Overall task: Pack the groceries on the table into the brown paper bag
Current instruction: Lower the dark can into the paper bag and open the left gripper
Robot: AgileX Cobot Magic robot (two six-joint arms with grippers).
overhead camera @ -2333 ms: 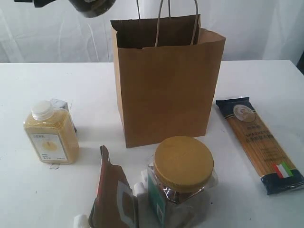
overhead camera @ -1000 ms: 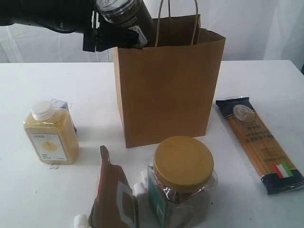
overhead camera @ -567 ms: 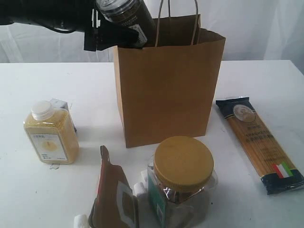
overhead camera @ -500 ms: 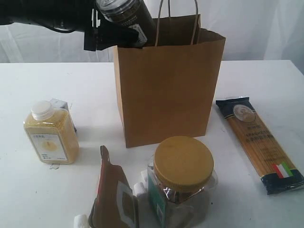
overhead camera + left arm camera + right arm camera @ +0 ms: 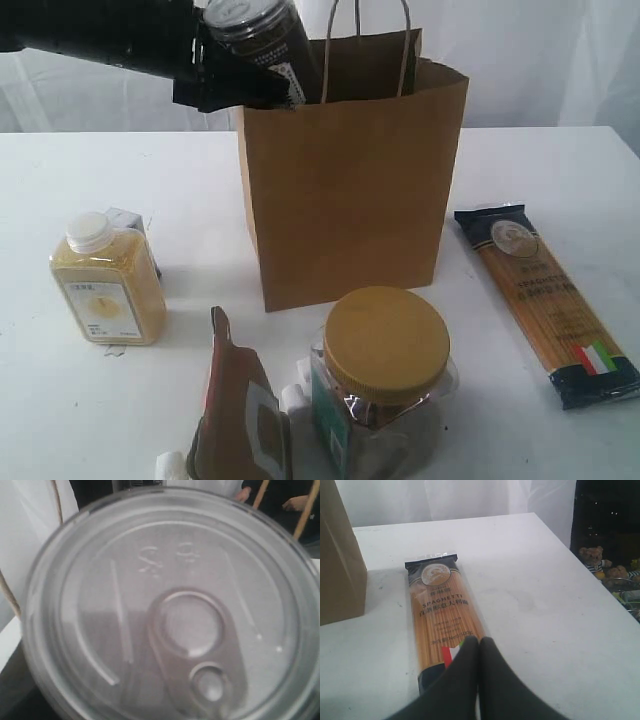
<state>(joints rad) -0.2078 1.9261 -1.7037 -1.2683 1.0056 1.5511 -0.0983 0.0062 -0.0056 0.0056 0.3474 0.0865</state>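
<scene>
A: What sits nearest?

B: The jar [image 5: 385, 375] and the pouch [image 5: 240, 415], at 6 and 7 o'clock from the bag [image 5: 350, 190]. The frame edge cuts off the bottom of both. Farther back on the table [image 5: 130, 170], the bottle [image 5: 105, 290] stands at 8 o'clock. The spaghetti [image 5: 545, 300] lies at 4 o'clock, its long axis running 11 to 5. None of these is packed yet.

A: And the can?

B: The can [image 5: 262, 40] is up in the air, clamped in the left gripper [image 5: 240, 85], at the 11 o'clock corner of the bag's mouth. It is tilted, with the lid toward 11 and the base toward 5, pointing down at the opening.

A: So what does the drop turn on?

B: The middle of the mouth lies at about 3 o'clock from the can. I'd judge a short shift that way would centre it before release, since the near rim corner could catch it.

A: What's hidden?

B: The bag's front wall covers the can's base, so I can't tell whether it is inside the rim or just above it. The bag's inside doesn't show. The left wrist view is all pull-tab lid, with no fingers visible.

A: And the other arm?

B: The right gripper [image 5: 479, 652] has its fingers pressed together on nothing, tips over the spaghetti's flag-marked end. It is the nearer arm for that packet.
</scene>
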